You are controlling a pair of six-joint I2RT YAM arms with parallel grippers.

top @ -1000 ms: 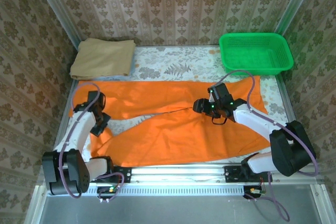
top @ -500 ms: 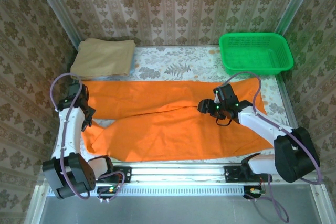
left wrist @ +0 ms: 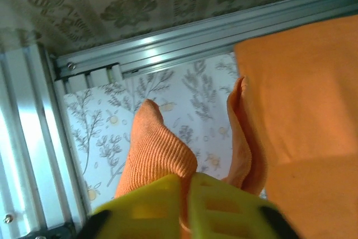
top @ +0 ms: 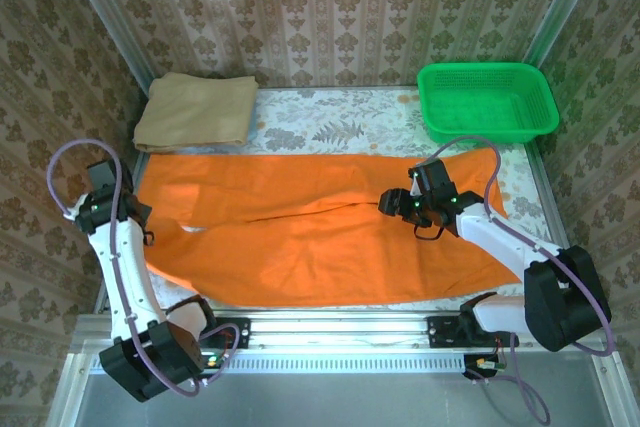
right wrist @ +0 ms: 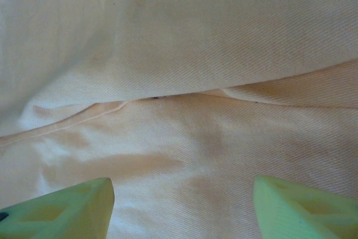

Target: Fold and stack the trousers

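Observation:
The orange trousers [top: 320, 242] lie spread across the table, waist to the right and both legs running left, one beside the other. My left gripper [top: 140, 227] is at the table's left edge. In the left wrist view its yellow fingers [left wrist: 187, 194] are shut on a ribbed fold of a trouser leg's end [left wrist: 156, 149], with more orange cloth [left wrist: 302, 110] to the right. My right gripper [top: 386, 204] hovers over the crotch area. Its pale green fingertips [right wrist: 182, 205] stand wide open just above a seam in the fabric [right wrist: 168, 99], holding nothing.
A folded beige cloth [top: 196, 110] lies at the back left and a green plastic basket [top: 487, 99] at the back right. An aluminium frame rail [left wrist: 168, 43] runs close to the left gripper. The flowered tablecloth [top: 330, 127] shows behind the trousers.
The left arm has swung out to the left, drawing the leg end with it and pulling the near leg flatter. The right gripper shifted slightly right and stayed open.

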